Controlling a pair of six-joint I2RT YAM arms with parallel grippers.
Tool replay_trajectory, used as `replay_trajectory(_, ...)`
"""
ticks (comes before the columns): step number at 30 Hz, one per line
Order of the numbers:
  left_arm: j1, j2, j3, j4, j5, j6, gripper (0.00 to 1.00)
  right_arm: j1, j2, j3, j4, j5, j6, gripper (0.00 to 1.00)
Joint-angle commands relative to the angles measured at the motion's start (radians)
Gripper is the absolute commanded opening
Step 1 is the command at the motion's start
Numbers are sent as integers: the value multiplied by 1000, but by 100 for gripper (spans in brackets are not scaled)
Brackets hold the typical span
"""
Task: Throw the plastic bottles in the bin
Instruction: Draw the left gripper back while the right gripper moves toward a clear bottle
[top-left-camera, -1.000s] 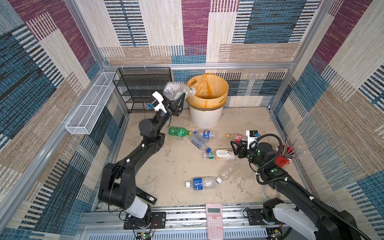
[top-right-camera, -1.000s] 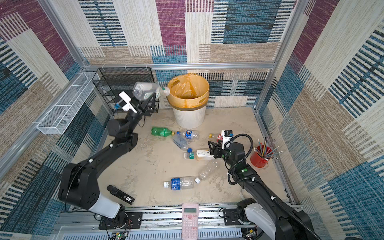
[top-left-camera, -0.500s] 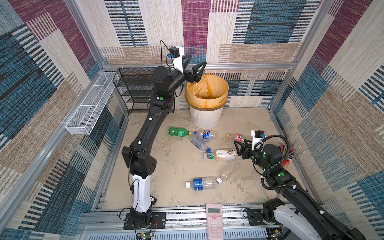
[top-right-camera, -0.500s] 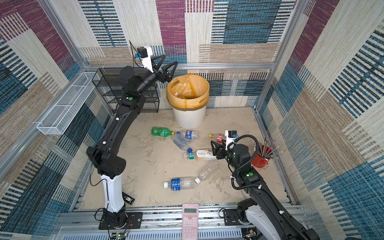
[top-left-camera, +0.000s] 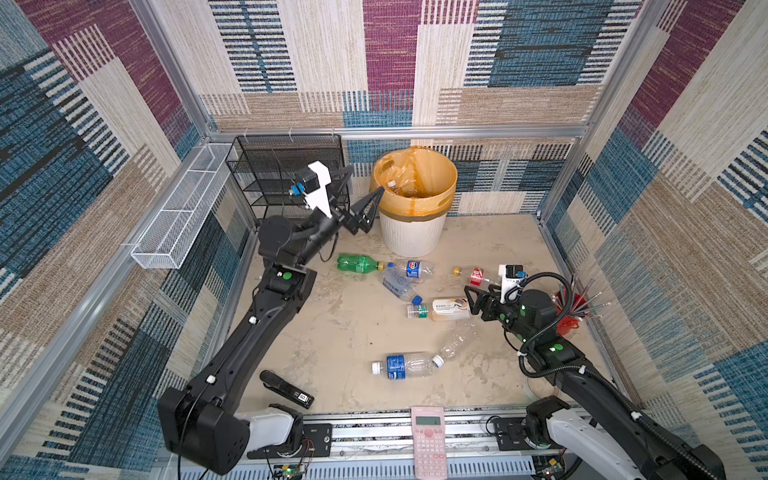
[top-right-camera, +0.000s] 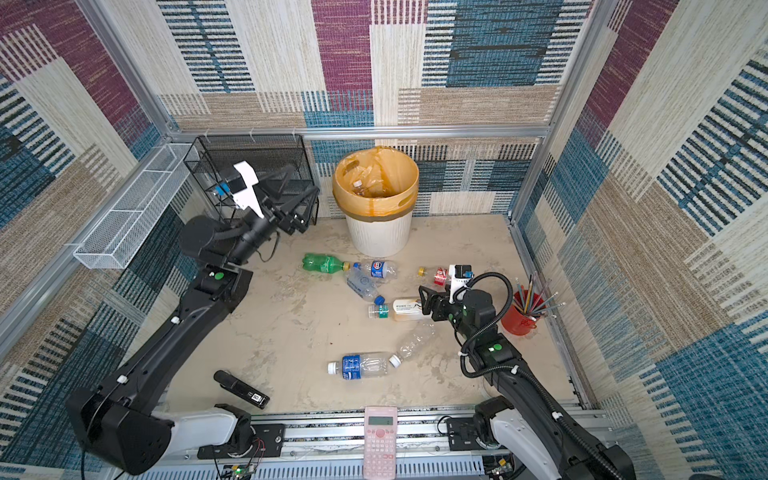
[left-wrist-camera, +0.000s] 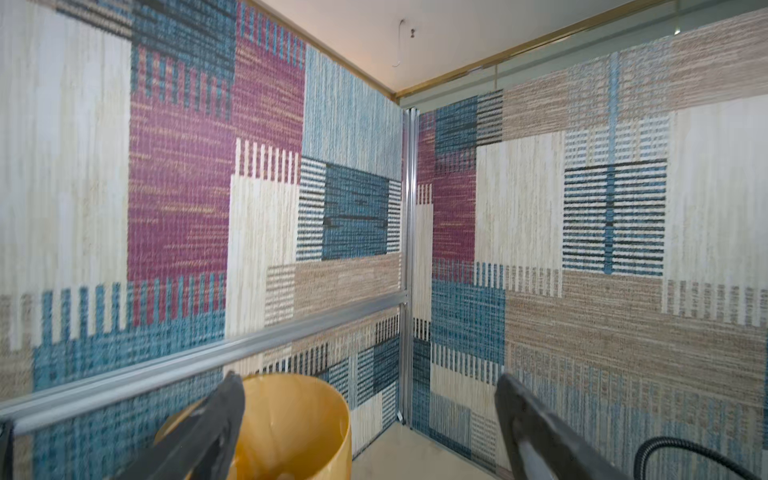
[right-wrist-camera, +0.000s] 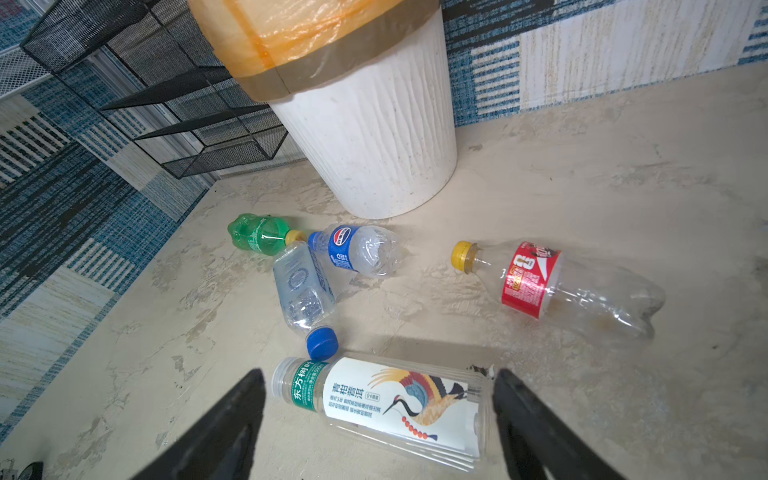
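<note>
Now the left gripper no longer carries the clear plastic bottle it held a second ago. Its jaws stand wide apart and empty, raised just beside the rim of the round white ribbed bin with the orange-yellow liner. Clear plastic shows inside the liner in both top views, so treat that throw as done.

The right gripper has also opened fully and holds nothing. It sits low over the floor, with the clear bottle bearing a white crane-printed label lying lengthwise across the gap between its fingers.

Six other bottles remain on the floor, among them a green bottle and a red-labelled bottle. Expect the crane-label bottle to be the next pick. Check the wrist angle first, since a grip along its length looks insecure.
</note>
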Motion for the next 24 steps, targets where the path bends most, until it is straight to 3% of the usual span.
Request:
replay_trajectory(1, 0, -78, -164, -10, -80, 19, 93, -1, -44, -16, 63, 34, 16, 100)
replay_trajectory(6, 2, -177, -392, -114, -137, -25, 87, -4, -11, 55, -72, 127, 1, 100)
replay_trajectory(11, 1, -280, -567, -178, -209, -84, 85, -4, 78, 145, -233, 120, 56, 88)
replay_trajectory(18, 1, -385, -635, -388, -263, -113, 82, -4, 128, 212, -449, 67, 229, 75)
replay_trajectory(24, 2, -456, -702, -443, -304, -165, 80, -4, 118, 232, -629, -5, 355, 70)
